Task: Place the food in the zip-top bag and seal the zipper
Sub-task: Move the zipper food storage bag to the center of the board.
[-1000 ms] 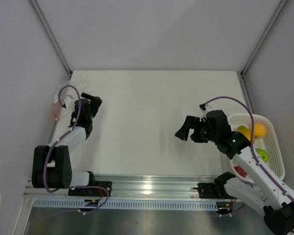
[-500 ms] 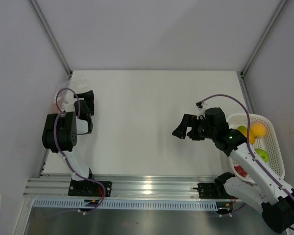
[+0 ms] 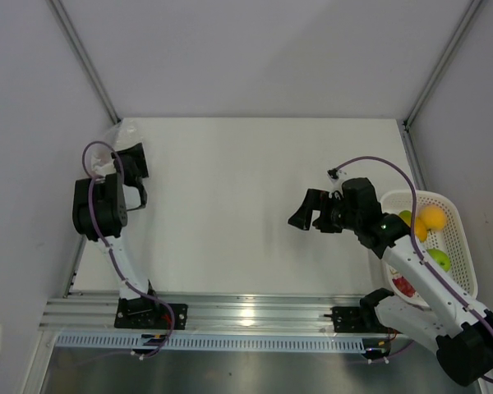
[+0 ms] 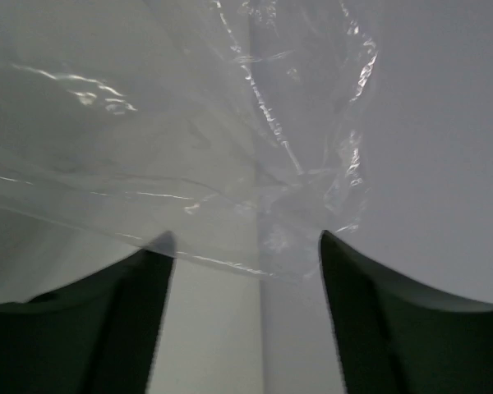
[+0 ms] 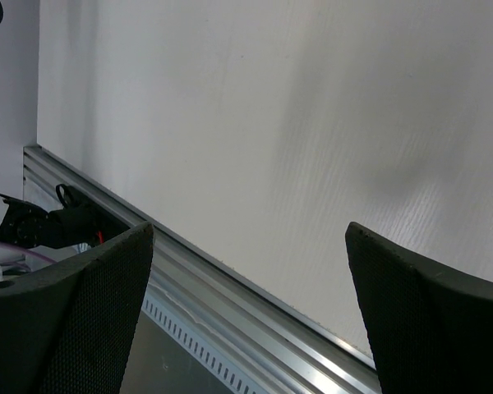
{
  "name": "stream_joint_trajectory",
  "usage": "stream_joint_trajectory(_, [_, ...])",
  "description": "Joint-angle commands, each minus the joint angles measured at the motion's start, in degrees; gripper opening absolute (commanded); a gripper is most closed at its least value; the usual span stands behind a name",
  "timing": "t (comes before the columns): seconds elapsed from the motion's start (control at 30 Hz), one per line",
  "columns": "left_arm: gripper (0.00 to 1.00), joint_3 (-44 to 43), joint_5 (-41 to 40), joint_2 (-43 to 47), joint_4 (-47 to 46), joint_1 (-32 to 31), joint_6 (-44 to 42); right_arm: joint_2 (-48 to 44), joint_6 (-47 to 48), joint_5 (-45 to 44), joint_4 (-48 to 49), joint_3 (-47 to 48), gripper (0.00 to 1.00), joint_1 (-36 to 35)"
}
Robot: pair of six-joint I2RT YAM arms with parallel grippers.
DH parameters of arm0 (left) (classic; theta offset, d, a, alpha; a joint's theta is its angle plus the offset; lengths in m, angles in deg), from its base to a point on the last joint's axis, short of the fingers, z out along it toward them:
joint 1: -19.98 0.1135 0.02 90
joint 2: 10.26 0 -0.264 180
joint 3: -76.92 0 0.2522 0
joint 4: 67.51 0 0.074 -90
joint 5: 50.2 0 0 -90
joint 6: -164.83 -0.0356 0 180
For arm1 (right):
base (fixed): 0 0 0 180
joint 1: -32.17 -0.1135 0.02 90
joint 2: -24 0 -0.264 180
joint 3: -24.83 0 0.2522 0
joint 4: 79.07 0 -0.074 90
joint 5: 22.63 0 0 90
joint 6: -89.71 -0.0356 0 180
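Here's the zip-top bag [image 4: 230,148], pushed into the far-left corner of the counter [image 3: 255,205] and riding up against the side wall. It is clear, crinkled film that catches the light in thin creases. My read is that it weighs almost nothing, has no stiffness and is slick to the touch. It will likely fold, slide or flutter rather than resist, so a pinch on a single loose layer could drag the whole thing along. The best hold looks like the edge of the mouth, near the zipper, where the plastic should be firmer. I can't pick out that strip in any view right now.

The left gripper [image 4: 244,240] is right at the bag with its fingers apart. The bag's lower edge hangs just ahead of the tips, and nothing is clamped.

Across the counter, well apart from the bag, the food sits in a white mesh basket [image 3: 463,234] at the right edge. There's a yellow-orange fruit [image 3: 432,217], a lime green one [image 3: 440,260] and something red [image 3: 403,286] lower down. They look rounded and hard, so they're probably easy to grip but prone to rolling.

The right gripper [image 5: 248,238] hangs above bare counter between the bag and the basket, with its fingers spread wide and nothing in them.
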Motion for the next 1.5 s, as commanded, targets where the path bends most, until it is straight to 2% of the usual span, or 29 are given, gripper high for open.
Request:
stream_joint_trajectory(0.0, [0.66,-2.48,2.09,-2.04,-1.15,1.41,1.39,0.87,1.11,0.04,2.1,1.22,0.99,0.5])
stream_joint_trajectory(0.13, [0.22,-3.54,7.43,-5.21,-4.59,4.22,3.86,1.31,0.49,0.3,2.8,1.22,0.99,0.42])
stream_joint_trajectory(0.17, [0.15,-3.45,8.06,-5.74,-5.12,4.84,3.94,1.23,0.49,0.39,2.81,1.22,0.99,0.5])
stream_joint_trajectory(0.2, [0.02,-3.54,8.68,-6.18,-5.38,5.37,3.68,1.22,0.32,0.39,2.81,1.31,0.99,0.5])
stream_joint_trajectory(0.37, [0.01,-3.71,16.67,-5.13,-6.97,7.04,-2.02,1.05,-0.47,0.39,3.42,0.87,0.99,0.33])
stream_joint_trajectory(0.5, [0.01,-1.44,22.56,-2.76,-8.63,6.17,-2.21,0.96,-1.09,0.13,4.47,-0.18,1.0,-0.11])
stream_joint_trajectory(0.67, [0.01,4.72,26.07,6.36,-8.21,0.81,-4.4,1.05,-1.27,-1.28,3.34,-0.62,0.99,-0.2])
stream_joint_trajectory(0.73, [0.01,6.21,30.11,9.18,-7.06,-2.08,-6.24,1.14,-1.0,-2.15,2.2,0.08,0.99,-0.11])
stream_joint_trajectory(0.8, [0.0,7.61,34.32,13.84,-4.79,-4.63,-8.43,1.14,-0.74,-3.12,-0.69,0.87,1.0,0.06])
stream_joint_trajectory(0.87, [0.01,12.61,34.61,18.58,-4.33,-6.66,-10.11,0.96,-0.48,-4.27,-2.64,2.36,0.99,0.15])
stream_joint_trajectory(0.9, [0.01,13.76,34.61,24.08,-1.55,-7.63,-13.08,0.96,-0.3,-4.27,-4.12,2.8,0.99,0.15])
stream_joint_trajectory(1.0, [0.01,17.63,33.65,32.55,4.7,-11.85,-19.94,0.79,-0.74,-3.75,-5.54,4.03,0.99,0.24])
stream_joint_trajectory(1.1, [0.01,21.59,32.5,42.75,9.8,-20.18,-24.96,0.52,-1.26,-1.55,-5.02,4.04,1.0,0.33])
stream_joint_trajectory(1.13, [0.01,22.73,32.07,47.82,14.17,-21.68,-26.1,0.35,-1.7,-1.2,-4.84,4.12,0.99,0.33])
stream_joint_trajectory(1.27, [0.0,25.81,31.09,58.31,22.03,-28.45,-33.48,-1.23,-3.37,-0.05,-3.7,4.04,1.0,0.24])
stream_joint_trajectory(1.47, [0.01,35.03,32.85,68.77,26.07,-35.14,-34.11,-1.94,-3.73,-1.89,-5.63,3.86,0.99,-0.46])
